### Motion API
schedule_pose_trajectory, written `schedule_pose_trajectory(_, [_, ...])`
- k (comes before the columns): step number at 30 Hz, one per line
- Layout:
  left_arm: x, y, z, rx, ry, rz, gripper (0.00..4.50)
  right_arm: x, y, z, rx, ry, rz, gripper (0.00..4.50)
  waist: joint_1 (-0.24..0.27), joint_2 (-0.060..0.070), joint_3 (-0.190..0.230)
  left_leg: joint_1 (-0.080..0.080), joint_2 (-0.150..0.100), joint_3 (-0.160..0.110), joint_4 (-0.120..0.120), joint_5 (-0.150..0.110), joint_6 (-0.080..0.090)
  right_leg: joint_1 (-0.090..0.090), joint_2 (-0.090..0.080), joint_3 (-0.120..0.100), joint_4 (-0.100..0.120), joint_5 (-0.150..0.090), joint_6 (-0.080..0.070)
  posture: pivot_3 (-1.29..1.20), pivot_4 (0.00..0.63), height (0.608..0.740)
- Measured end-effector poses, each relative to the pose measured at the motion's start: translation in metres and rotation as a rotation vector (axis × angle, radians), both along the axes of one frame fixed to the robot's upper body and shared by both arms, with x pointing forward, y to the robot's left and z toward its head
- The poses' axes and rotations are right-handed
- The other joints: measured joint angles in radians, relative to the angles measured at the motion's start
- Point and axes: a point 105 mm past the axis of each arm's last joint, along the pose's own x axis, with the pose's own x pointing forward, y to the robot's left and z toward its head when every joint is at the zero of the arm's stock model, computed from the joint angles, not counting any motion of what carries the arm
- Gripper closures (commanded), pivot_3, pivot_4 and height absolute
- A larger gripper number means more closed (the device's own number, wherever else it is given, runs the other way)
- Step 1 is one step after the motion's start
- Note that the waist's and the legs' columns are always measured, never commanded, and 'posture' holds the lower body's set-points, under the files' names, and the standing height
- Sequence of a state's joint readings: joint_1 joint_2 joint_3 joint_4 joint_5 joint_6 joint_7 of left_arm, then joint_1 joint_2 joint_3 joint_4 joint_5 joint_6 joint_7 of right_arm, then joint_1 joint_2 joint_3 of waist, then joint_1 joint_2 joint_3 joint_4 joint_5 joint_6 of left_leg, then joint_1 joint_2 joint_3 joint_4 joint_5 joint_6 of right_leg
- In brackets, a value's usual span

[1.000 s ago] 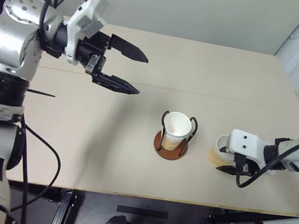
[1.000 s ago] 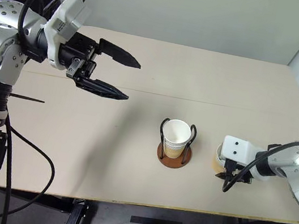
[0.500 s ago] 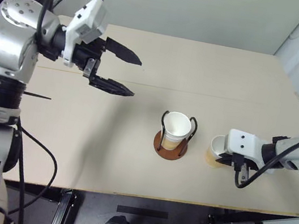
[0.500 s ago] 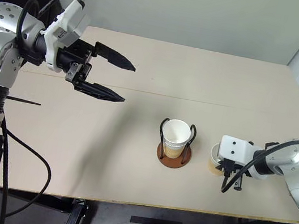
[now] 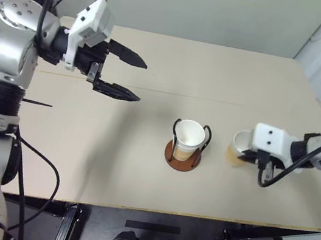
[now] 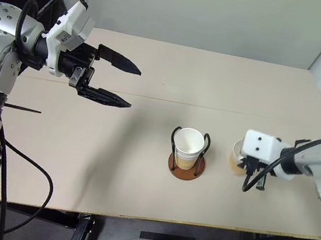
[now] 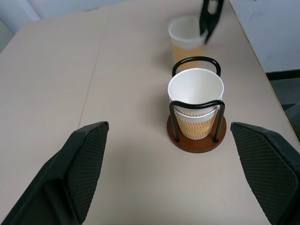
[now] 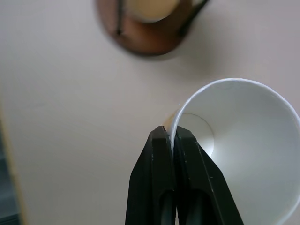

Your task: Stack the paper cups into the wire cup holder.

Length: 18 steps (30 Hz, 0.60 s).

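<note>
The pale surface (image 5: 139,172) runs wide under both arms. On the left, the left gripper (image 5: 135,79) hangs high above it, jaws spread wide, holding nothing, well apart from everything else. On the right, the right gripper (image 8: 171,140) has its jaws pressed together on the rim of a paper cup (image 5: 239,148), one finger inside the wall and one outside. That cup sits just beside the wire holder (image 5: 183,154), which stands near the middle of the surface with another cup (image 5: 189,138) already seated between its two black loops.

The pinched cup looks very light and thin-walled, so I'd judge it easy to crush or bend at the lip; a rim pinch like this one suits it, provided the squeeze is gentle. The tapered body should slip readily into the seated cup.
</note>
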<state>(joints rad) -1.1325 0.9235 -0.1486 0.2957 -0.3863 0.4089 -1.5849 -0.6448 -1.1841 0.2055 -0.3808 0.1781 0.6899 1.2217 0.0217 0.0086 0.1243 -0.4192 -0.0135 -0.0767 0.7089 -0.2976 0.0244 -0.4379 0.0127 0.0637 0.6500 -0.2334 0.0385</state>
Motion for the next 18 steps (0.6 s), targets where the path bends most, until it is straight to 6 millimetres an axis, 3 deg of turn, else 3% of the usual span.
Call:
schedule_pose_trajectory(12, [0.001,-0.003,-0.009,-0.009,0.036,-0.008,0.0,0.0,0.012,0.068,-0.008,-0.2,0.048,4.49,-0.001,0.0,0.0,0.0,0.0,0.0,-0.004,0.0,0.0,-0.001,0.0,0.0,-0.004,0.0,0.0,0.0,0.15,0.74])
schedule_pose_trajectory(18, [0.001,-0.007,-0.011,-0.015,0.037,-0.028,0.0,-0.013,0.049,0.107,0.038,-0.289,0.19,4.49,-0.009,0.0,0.0,0.0,0.0,0.0,-0.006,0.0,-0.001,-0.002,0.0,0.0,-0.004,0.0,0.0,0.0,0.15,0.74])
